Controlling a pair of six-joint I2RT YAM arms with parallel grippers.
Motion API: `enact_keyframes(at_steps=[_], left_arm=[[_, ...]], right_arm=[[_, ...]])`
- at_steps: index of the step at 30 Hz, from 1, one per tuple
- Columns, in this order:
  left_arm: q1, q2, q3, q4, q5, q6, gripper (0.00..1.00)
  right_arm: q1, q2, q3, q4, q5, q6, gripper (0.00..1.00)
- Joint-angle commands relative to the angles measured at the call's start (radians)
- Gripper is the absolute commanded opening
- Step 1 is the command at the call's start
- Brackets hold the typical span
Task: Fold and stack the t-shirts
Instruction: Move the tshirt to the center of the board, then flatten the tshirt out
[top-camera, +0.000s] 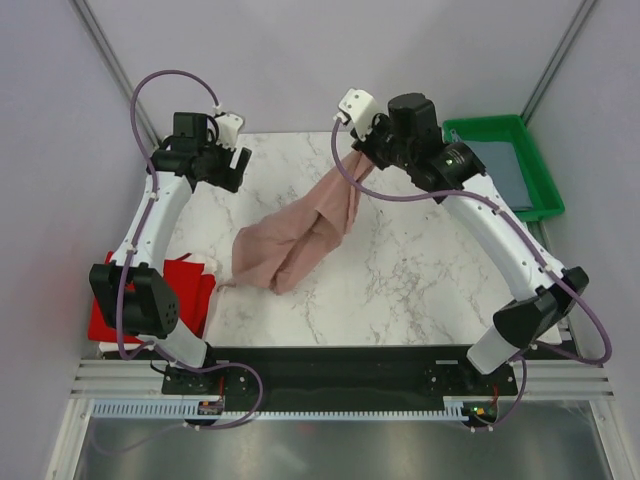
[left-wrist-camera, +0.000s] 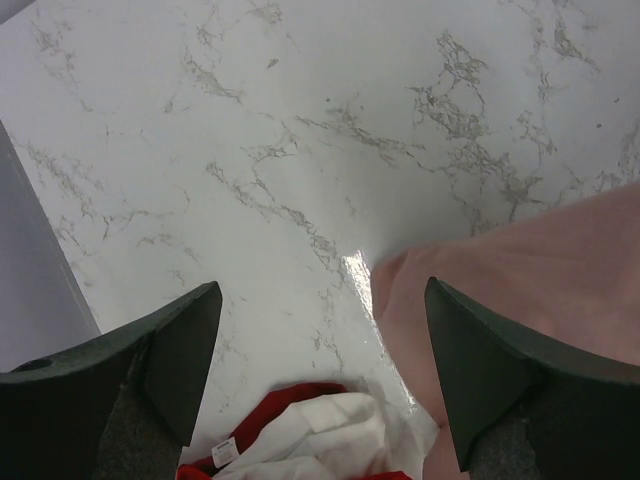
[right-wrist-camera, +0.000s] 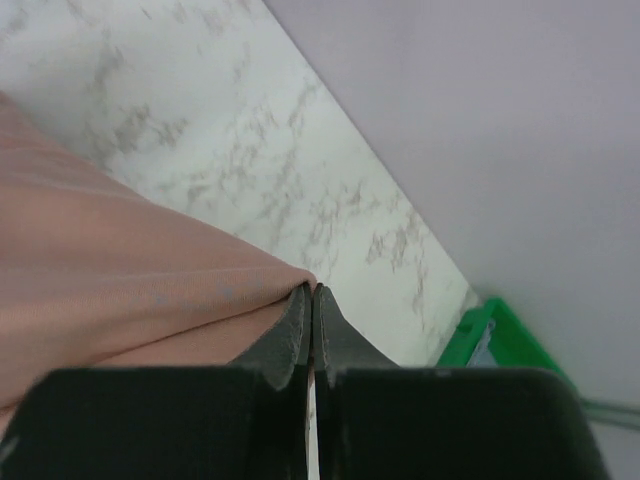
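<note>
Right gripper (right-wrist-camera: 312, 298) holds the dusty-pink cloth tee (top-camera: 300, 235) up by one pinched edge.
Soft and limp, it sags to the white marble table (top-camera: 420, 270); left gripper (left-wrist-camera: 322, 292) hangs spread, free to take a hem corner.

pink tee (top-camera: 300, 235): dusty pink, bunched; one corner pinched up in the right gripper (right-wrist-camera: 311, 300), the rest trailing onto mid-table (top-camera: 400, 270).
red tee (top-camera: 190, 285): bright red, crumpled at the table's left edge.
grey tee (top-camera: 505, 172): slate, lying in the tray (top-camera: 545, 195).
</note>
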Motion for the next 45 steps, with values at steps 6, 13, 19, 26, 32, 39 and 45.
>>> enact_keyframes(at_steps=[6, 13, 19, 26, 32, 39, 45], left_arm=[[-0.001, -0.032, 0.003, 0.05, -0.053, -0.016, 0.93], [-0.001, -0.046, -0.045, 0.054, -0.1, -0.018, 0.98], [0.08, -0.071, -0.066, 0.021, 0.017, -0.091, 0.88], [0.189, -0.123, -0.109, -0.033, 0.099, -0.102, 0.84], [0.234, -0.199, -0.2, -0.032, 0.131, -0.114, 0.83], [0.268, -0.259, -0.282, -0.033, 0.146, -0.108, 0.83], [0.291, -0.29, -0.328, -0.03, 0.145, -0.105, 0.83]], right_arm=[[-0.321, 0.237, -0.15, 0.086, 0.169, 0.122, 0.42], [-0.141, 0.115, -0.194, 0.061, -0.077, -0.06, 0.57], [0.051, 0.208, -0.199, 0.046, -0.218, -0.065, 0.5], [0.15, 0.436, -0.07, 0.069, -0.252, -0.008, 0.46], [0.211, 0.617, 0.085, 0.089, -0.256, 0.022, 0.46], [0.24, 0.754, 0.246, 0.09, -0.259, 0.035, 0.48], [0.243, 0.828, 0.31, 0.09, -0.247, 0.036, 0.49]])
